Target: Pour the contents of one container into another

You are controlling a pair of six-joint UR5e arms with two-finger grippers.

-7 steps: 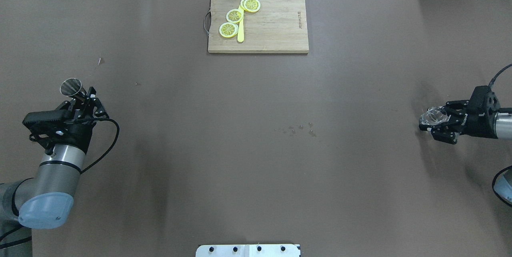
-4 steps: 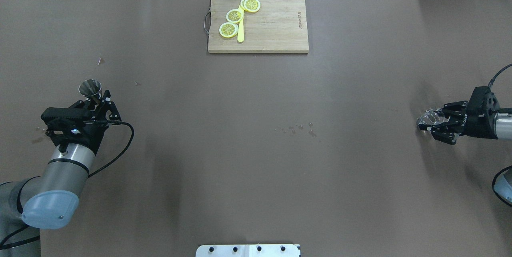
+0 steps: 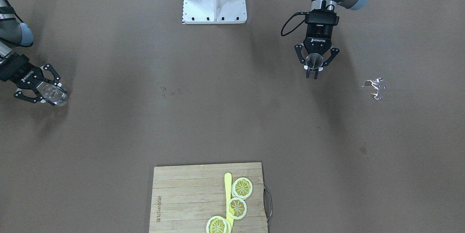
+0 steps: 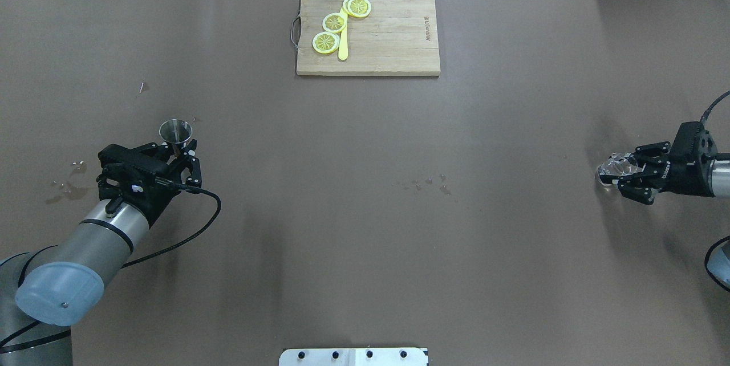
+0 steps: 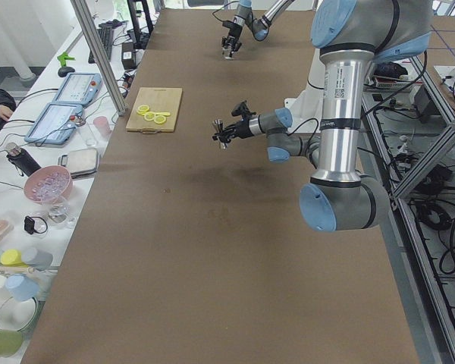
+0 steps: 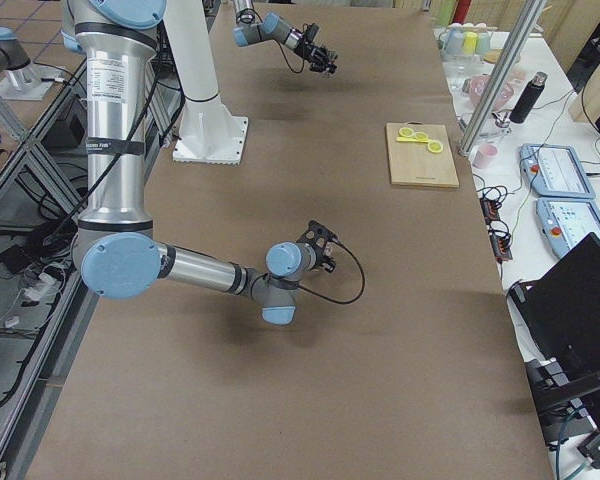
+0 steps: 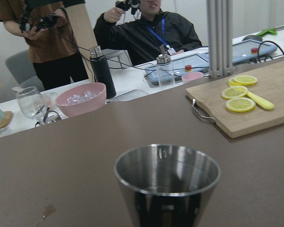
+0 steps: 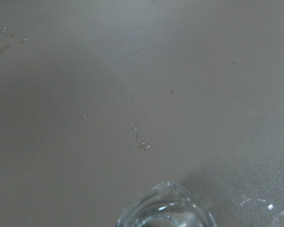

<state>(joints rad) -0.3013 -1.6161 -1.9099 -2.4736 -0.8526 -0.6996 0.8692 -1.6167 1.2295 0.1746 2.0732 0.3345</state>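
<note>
Your left hand (image 4: pixel 178 149) is clamped on the steel cup (image 4: pixel 175 130), mouth up and lifted off the surface (image 4: pixel 365 252), left of the board (image 4: pixel 393 52) and on the robot's side of it. Your right hand (image 4: pixel 621 174) is closed around the glass (image 4: pixel 608 170), far out to the board's right, low by the surface. Lemon slices (image 4: pixel 334 23) and a yellow tool (image 4: pixel 343 48) lie on the board. Drops (image 4: pixel 425 183) dot the surface on the robot's side of the board, and there's a wet patch (image 4: pixel 64 190) farther left than the cup.

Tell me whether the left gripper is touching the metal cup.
Touching. The front-facing view shows the left gripper clamped against both sides of the metal cup, with no gap.
</note>
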